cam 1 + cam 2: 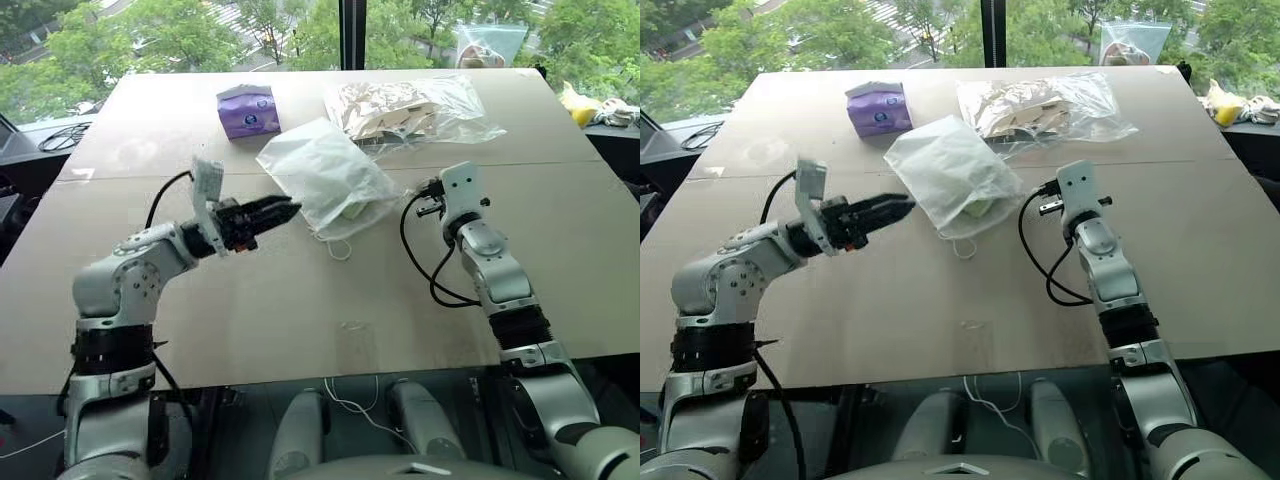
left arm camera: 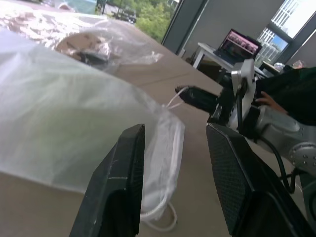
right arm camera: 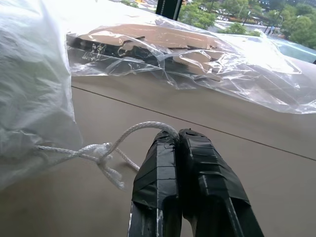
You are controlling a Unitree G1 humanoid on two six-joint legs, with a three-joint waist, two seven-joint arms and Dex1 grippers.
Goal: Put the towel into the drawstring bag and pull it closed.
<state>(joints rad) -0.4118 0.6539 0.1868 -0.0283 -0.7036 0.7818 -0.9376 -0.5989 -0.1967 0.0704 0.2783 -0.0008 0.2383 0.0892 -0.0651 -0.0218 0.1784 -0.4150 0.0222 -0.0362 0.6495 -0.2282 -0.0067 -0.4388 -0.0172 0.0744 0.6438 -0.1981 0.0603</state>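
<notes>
Right hand (image 3: 178,136): fingers pressed together, pinching a white cord (image 3: 129,132) of the drawstring bag (image 1: 325,175).
Left hand (image 1: 283,211): fingers parted, holding nothing, just beside the bag's left edge.
Drawstring bag: white, translucent, crinkled, flat on the surface (image 1: 300,310) between both hands.
Towel (image 1: 352,212): pale green, visible inside near the mouth.
No legible writing.

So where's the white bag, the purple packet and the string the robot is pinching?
drawstring bag (image 1: 322,172), left eye view, middle of its white body.
purple packet (image 1: 248,110), left eye view, its front face.
drawstring cord (image 3: 133,130), right wrist view, the loop running to the shut right gripper (image 3: 178,136).
</notes>
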